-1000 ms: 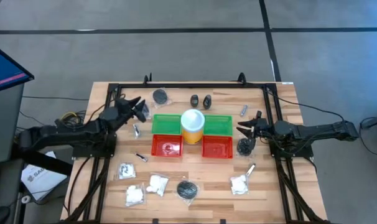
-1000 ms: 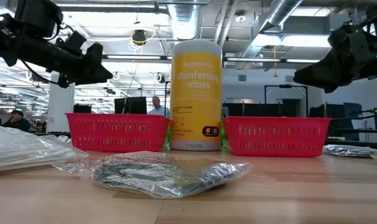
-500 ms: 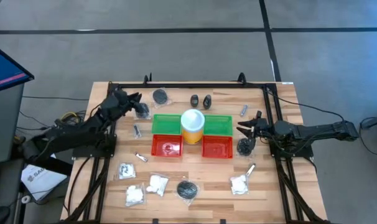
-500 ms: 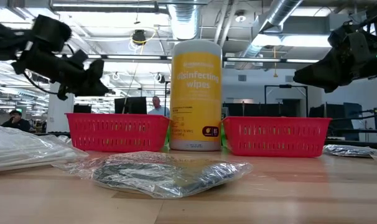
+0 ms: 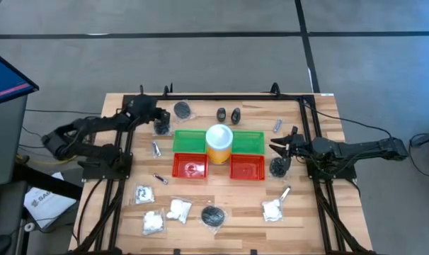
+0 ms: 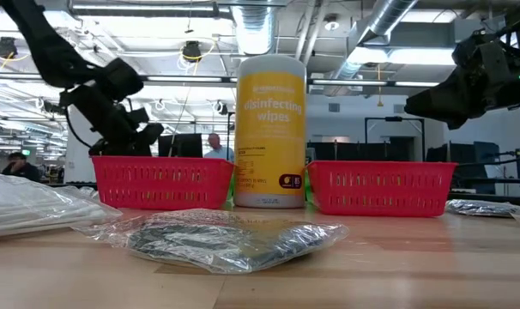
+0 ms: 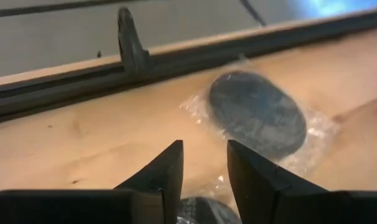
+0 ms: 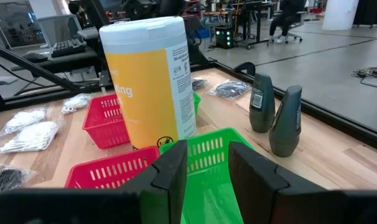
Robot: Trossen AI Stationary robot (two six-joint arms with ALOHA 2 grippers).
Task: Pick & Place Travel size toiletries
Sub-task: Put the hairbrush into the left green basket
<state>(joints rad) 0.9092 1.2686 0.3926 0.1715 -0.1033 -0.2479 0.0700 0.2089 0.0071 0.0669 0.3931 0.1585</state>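
My left gripper (image 5: 161, 127) (image 7: 204, 165) is open and tipped down over the far-left part of the table, beside the left green tray (image 5: 188, 141). A dark grey round pad in clear wrap (image 7: 257, 121) (image 5: 181, 109) lies flat just beyond its fingertips. Another dark wrapped thing (image 7: 204, 211) shows low between the fingers; I cannot tell whether they touch it. My right gripper (image 5: 275, 147) (image 8: 207, 165) is open and hovers by the right green tray (image 8: 207, 155), above a dark pad (image 5: 277, 167). Two tiny black bottles (image 5: 229, 114) (image 8: 275, 115) stand near the far edge.
A yellow cylinder with a white top (image 5: 219, 144) (image 6: 270, 129) stands between two green and two red trays (image 5: 190, 167) (image 5: 247, 168). White packets (image 5: 153, 222) (image 5: 272, 210), another dark pad (image 5: 214, 215) (image 6: 217, 236) and silvery tubes (image 5: 156, 147) (image 5: 277, 125) lie scattered. A black frame (image 5: 221, 97) rims the table.
My left arm has swung its elbow toward the table's far-left corner, while its gripper has stayed beside the left green tray. That gripper has dropped lower and tipped down toward the table. My right arm has kept still, and no item has moved.
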